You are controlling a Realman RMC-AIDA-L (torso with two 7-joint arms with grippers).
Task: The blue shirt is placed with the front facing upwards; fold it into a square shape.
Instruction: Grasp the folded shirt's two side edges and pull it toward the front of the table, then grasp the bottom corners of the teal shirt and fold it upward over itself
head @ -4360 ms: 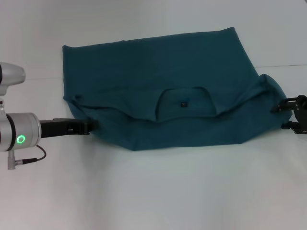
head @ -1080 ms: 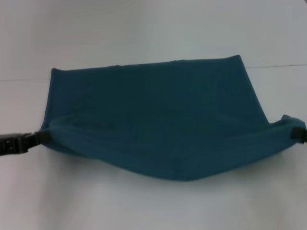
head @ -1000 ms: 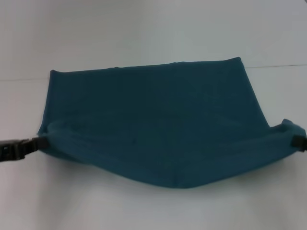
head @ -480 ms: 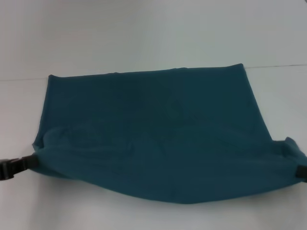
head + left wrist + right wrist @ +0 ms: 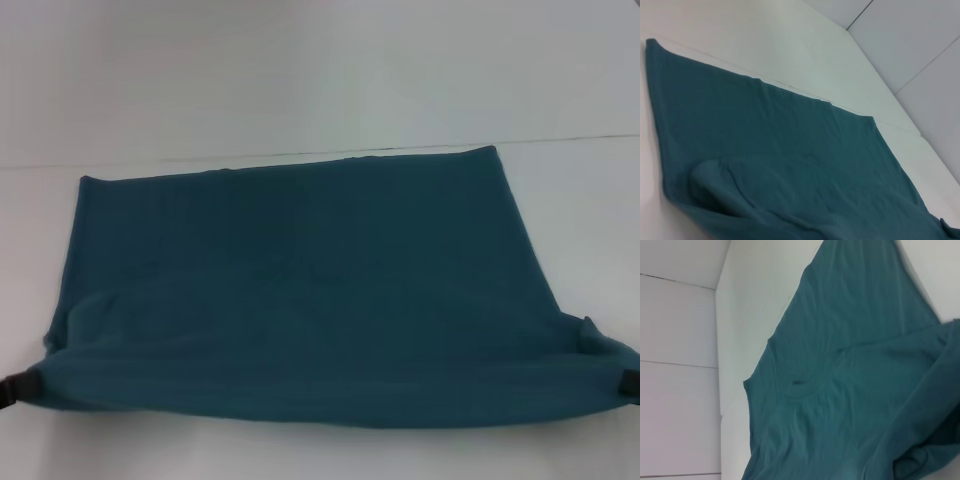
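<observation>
The blue shirt (image 5: pixel 310 290) is spread across the white surface (image 5: pixel 300 80) and takes up most of the head view. It is seen as a wide sheet of plain teal cloth with no lettering or neck opening showing. Its far edge runs almost straight from the left corner to the right corner, and its near edge lies close to the bottom of the head view. A doubled layer of cloth is seen along the near part, marked by a soft ridge that crosses the shirt from side to side.

The left gripper (image 5: pixel 12 385) is seen only as a small dark tip at the left border of the head view, right against the shirt's near left corner. The right gripper (image 5: pixel 630 383) is seen as a like dark tip at the right border, against the near right corner, where the cloth is bunched into a small peak. The left gripper is shut and the right one is nearly shut, most likely with cloth held in each.

In the left wrist view the shirt (image 5: pixel 780 160) is shown lying flat with a raised fold near the camera. In the right wrist view the shirt (image 5: pixel 850 370) is shown with gentle creases and a gathered corner close to the camera.
</observation>
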